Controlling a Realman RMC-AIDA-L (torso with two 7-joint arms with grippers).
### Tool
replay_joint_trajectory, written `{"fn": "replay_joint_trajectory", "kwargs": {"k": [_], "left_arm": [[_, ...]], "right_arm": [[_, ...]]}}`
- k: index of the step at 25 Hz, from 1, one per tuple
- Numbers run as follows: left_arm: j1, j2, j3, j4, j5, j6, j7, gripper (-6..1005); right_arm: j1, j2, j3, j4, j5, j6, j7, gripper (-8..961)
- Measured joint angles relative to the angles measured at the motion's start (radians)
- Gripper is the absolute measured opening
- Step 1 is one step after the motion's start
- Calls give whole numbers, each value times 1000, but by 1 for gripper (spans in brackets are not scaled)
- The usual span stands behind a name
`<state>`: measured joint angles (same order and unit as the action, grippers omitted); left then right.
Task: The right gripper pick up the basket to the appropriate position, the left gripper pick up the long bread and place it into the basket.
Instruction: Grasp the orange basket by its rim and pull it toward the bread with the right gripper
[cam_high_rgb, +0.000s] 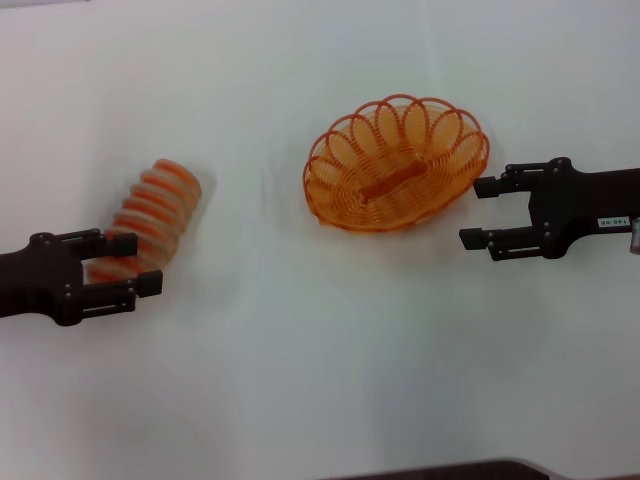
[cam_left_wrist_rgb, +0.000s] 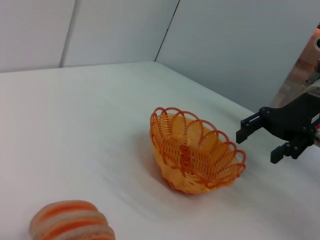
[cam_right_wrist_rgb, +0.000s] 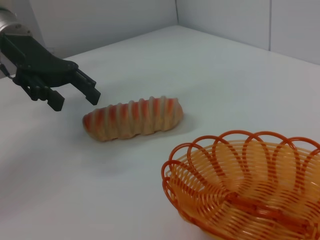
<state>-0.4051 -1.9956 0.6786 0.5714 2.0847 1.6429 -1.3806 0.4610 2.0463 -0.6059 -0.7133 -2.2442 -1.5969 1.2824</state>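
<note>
The orange wire basket stands empty on the white table, right of centre. My right gripper, with the white label, is open just to the right of the basket's rim, apart from it; it also shows in the left wrist view. The long bread, tan with orange ridges, lies on the table at the left. My left gripper is open at the bread's near end, its upper finger over the loaf, holding nothing. The right wrist view shows the left gripper beside the bread and the basket.
The white table stretches between the bread and the basket. A dark edge shows at the table's front. Grey wall panels stand behind the table in the wrist views.
</note>
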Motion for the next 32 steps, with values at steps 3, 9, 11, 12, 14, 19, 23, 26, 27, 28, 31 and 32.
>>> {"fn": "replay_joint_trajectory", "kwargs": {"k": [3, 9, 11, 12, 14, 19, 23, 26, 27, 28, 31, 32], "left_arm": [[0, 0, 1, 1, 1, 0, 0, 717], [-2, 0, 1, 1, 2, 0, 0, 718], [-3, 0, 1, 1, 3, 0, 1, 718], [-3, 0, 0, 1, 3, 0, 1, 718], [-3, 0, -1, 1, 3, -1, 2, 718], [-3, -2, -8, 0, -5, -3, 5, 718], [-10, -12, -15, 1, -8, -3, 6, 718], [-15, -22, -24, 3, -9, -4, 8, 718], [-17, -26, -29, 4, -10, -4, 11, 718], [-19, -30, -35, 4, -11, -4, 17, 718], [-22, -42, -59, 4, -15, -5, 39, 718], [-23, -44, -63, 4, -16, -5, 41, 718]], "right_arm": [[0, 0, 0, 0, 0, 0, 0, 776], [2, 0, 0, 0, 0, 0, 0, 777], [2, 0, 0, 0, 0, 0, 0, 777], [2, 0, 1, 0, 1, 0, 0, 777], [3, 0, 7, 0, 9, -4, 0, 777], [9, -8, 26, 0, 90, -33, 25, 777], [31, -28, 29, 0, 165, -34, 139, 777], [73, -44, 37, -1, 174, 17, 301, 776], [84, -49, 37, -1, 173, 34, 352, 776], [96, -55, 35, -2, 171, 50, 401, 776], [128, -75, 29, -6, 168, 80, 527, 776], [135, -80, 29, -10, 167, 91, 565, 776]]}}
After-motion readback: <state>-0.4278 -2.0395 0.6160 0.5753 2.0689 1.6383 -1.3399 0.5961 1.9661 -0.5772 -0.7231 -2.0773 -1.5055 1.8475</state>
